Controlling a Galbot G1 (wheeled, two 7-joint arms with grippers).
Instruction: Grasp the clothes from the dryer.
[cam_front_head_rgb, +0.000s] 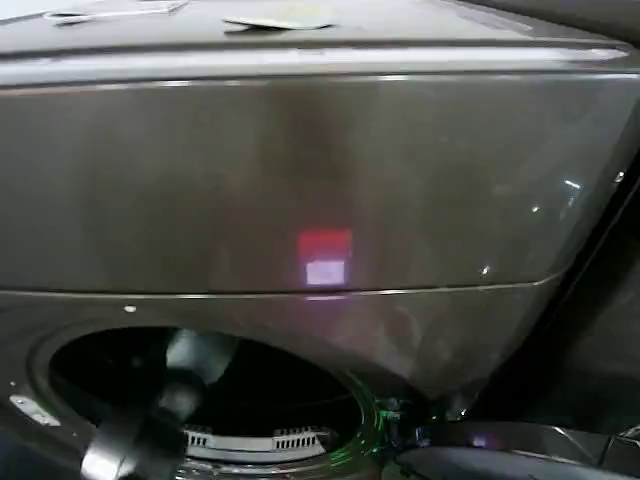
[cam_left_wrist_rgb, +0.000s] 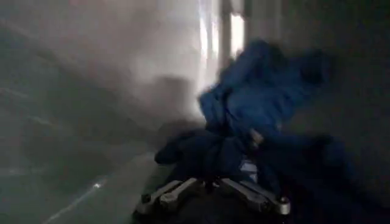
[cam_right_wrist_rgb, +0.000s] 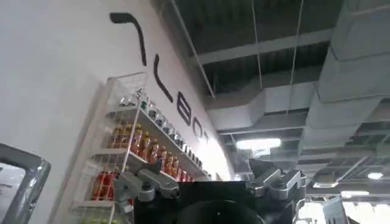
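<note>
The dryer (cam_front_head_rgb: 300, 170) is a bronze-grey front-loader with a pink-red light (cam_front_head_rgb: 325, 255), and its round drum mouth (cam_front_head_rgb: 270, 385) opens at the lower left. My left arm (cam_front_head_rgb: 150, 420) reaches into that mouth. Inside the drum the clothes (cam_left_wrist_rgb: 262, 103), a rumpled navy-blue bundle, lie against the drum wall. My left gripper (cam_left_wrist_rgb: 210, 182) has its fingers drawn together in the bundle's dark near edge, shut on the fabric. My right gripper (cam_right_wrist_rgb: 213, 182) is outside the dryer, pointing up toward the ceiling, open with nothing between its fingers.
The grey drum wall (cam_left_wrist_rgb: 91, 109) curves round beside the bundle. A flat pale item (cam_front_head_rgb: 280, 18) lies on the dryer's top. My right arm (cam_front_head_rgb: 520, 445) sits low beside the dryer. A wire shelf of bottles (cam_right_wrist_rgb: 140, 152) hangs on a white wall.
</note>
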